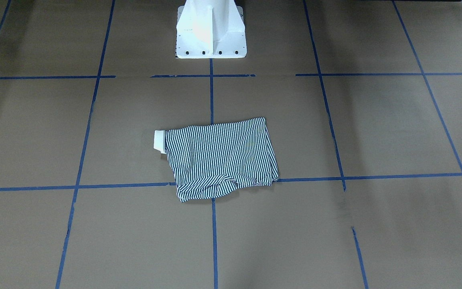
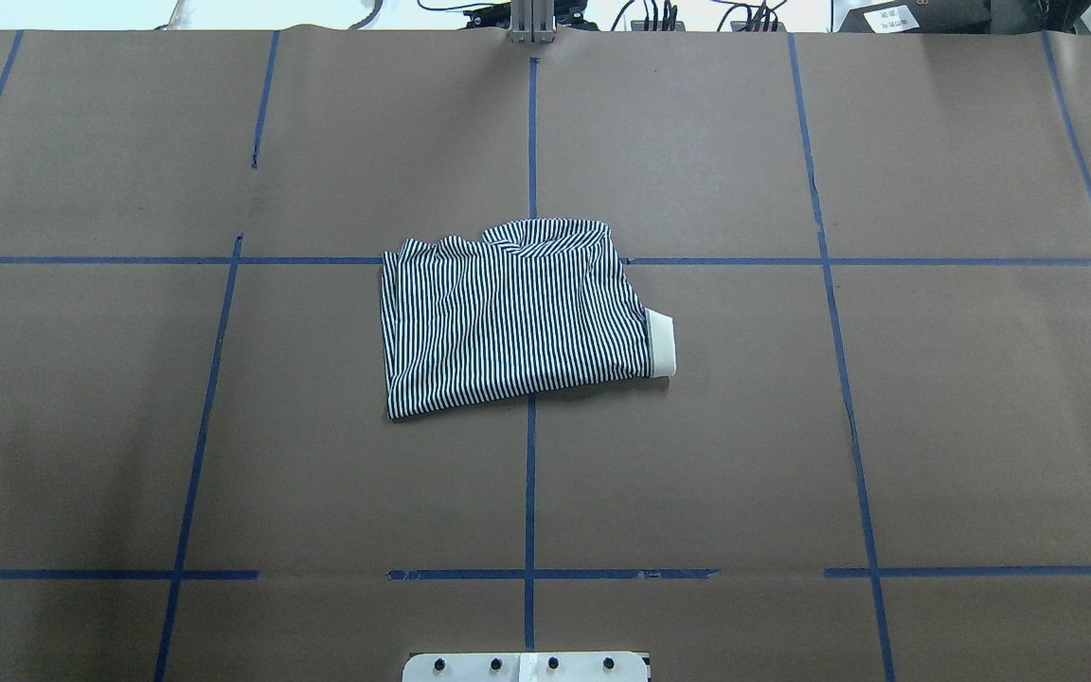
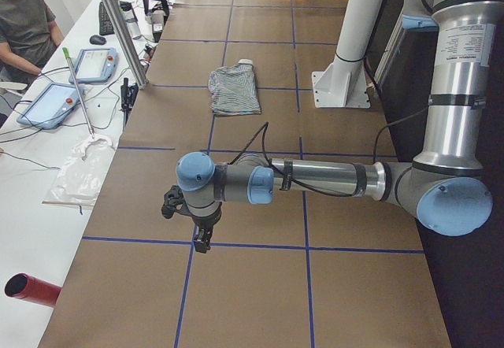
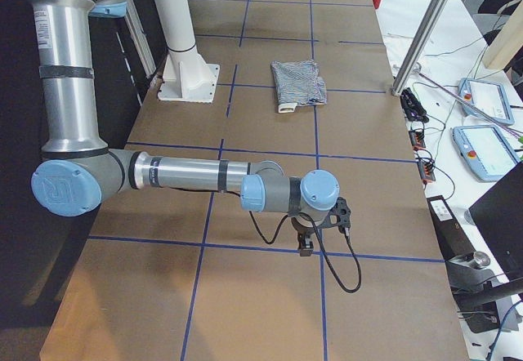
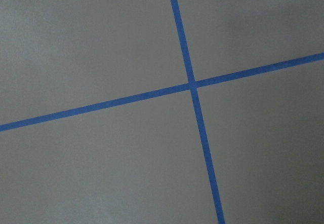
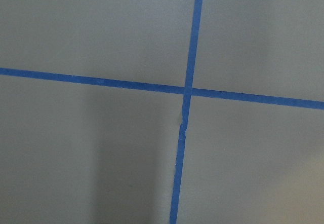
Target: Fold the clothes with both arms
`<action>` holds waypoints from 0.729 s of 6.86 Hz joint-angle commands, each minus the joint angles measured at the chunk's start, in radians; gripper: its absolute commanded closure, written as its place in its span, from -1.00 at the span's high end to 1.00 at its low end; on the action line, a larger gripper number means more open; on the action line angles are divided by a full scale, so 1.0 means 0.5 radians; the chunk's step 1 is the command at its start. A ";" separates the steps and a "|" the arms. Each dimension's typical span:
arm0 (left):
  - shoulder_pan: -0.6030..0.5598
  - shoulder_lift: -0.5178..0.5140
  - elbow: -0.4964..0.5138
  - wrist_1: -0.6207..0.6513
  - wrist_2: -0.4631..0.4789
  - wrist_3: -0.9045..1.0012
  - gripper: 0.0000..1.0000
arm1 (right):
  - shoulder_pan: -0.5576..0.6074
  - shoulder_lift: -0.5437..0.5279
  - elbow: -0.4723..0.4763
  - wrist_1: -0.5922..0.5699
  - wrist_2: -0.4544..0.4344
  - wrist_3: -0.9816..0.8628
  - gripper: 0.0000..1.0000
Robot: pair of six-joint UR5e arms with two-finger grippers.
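Jaws both well apart from folded shirt

**Folded short-sleeved polo shirt**: thin navy-and-white stripes throughout. Its collar is plain cream.

**Paper-covered surface**: uniform matt brown, divided into a grid of rectangles by narrow blue tape lines.

**Flared metal pedestal**: plain white.

**Jointed left arm** and **right arm**: silver-grey tubes with light-blue joint caps, darker grey elbow and wrist housings, and black cables.

**Two-finger left hand** and **right hand**: black.

**Cylinder** beside the surface, seen in the left side view: glossy red with a dark open end.
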 commanded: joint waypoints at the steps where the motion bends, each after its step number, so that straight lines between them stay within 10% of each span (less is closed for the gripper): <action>1: 0.000 0.001 0.003 0.000 -0.002 -0.005 1.00 | 0.000 -0.008 0.004 0.001 0.001 0.010 1.00; 5: 0.000 -0.002 -0.003 -0.015 -0.008 -0.318 1.00 | 0.000 -0.033 0.007 0.001 -0.005 0.010 1.00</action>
